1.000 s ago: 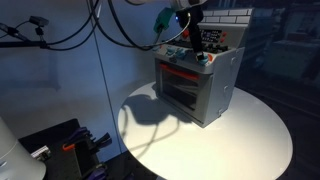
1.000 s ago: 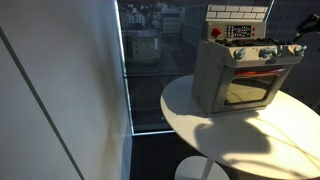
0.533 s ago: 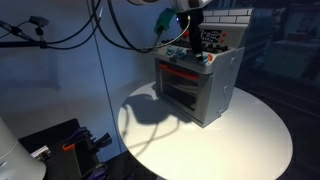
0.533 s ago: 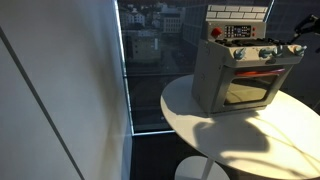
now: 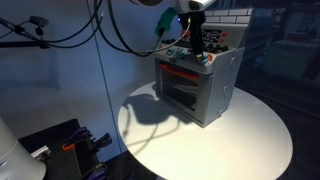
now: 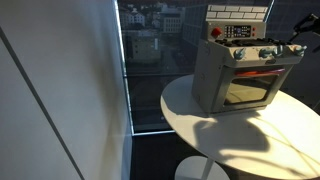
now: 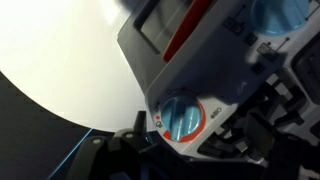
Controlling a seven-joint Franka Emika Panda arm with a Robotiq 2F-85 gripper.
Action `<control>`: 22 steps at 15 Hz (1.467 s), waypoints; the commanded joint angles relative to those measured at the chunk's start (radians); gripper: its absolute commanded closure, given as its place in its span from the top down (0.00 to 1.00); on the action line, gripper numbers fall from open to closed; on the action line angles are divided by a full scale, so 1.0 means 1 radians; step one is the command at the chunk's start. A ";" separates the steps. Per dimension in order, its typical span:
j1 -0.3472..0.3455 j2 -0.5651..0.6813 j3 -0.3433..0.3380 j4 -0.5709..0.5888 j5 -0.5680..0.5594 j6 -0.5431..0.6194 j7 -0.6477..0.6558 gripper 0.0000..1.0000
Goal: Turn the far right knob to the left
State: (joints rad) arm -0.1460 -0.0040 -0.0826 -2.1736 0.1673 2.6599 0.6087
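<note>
A grey toy oven (image 5: 196, 88) stands on the round white table (image 5: 250, 135); it also shows in the second exterior view (image 6: 238, 78). Its front panel carries a row of blue knobs (image 6: 262, 54). My gripper (image 5: 198, 48) hangs at the oven's top front corner, by the end of the knob row, and shows at the frame edge (image 6: 297, 46). In the wrist view a blue knob with an orange ring (image 7: 182, 117) lies between my dark fingers (image 7: 268, 112), which stand wide apart and do not touch it. My gripper (image 7: 195, 135) is open.
The oven has an orange-trimmed glass door (image 6: 247, 90) and a back panel with buttons (image 6: 238, 30). Black cables (image 5: 60, 35) hang at the back. A window wall (image 6: 150, 60) runs beside the table. A second blue knob (image 7: 276, 16) shows at the wrist view's top.
The arm has shifted slightly over the oven's top corner. The oven and its knobs have not visibly moved.
</note>
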 commanded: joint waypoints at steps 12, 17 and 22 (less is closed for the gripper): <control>0.013 0.026 -0.018 0.008 0.076 0.056 -0.024 0.32; 0.012 0.013 -0.024 -0.001 0.059 0.056 -0.008 0.09; 0.010 -0.002 -0.027 -0.021 -0.043 0.082 0.016 0.09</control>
State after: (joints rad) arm -0.1426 0.0071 -0.0974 -2.1841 0.1871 2.7101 0.6072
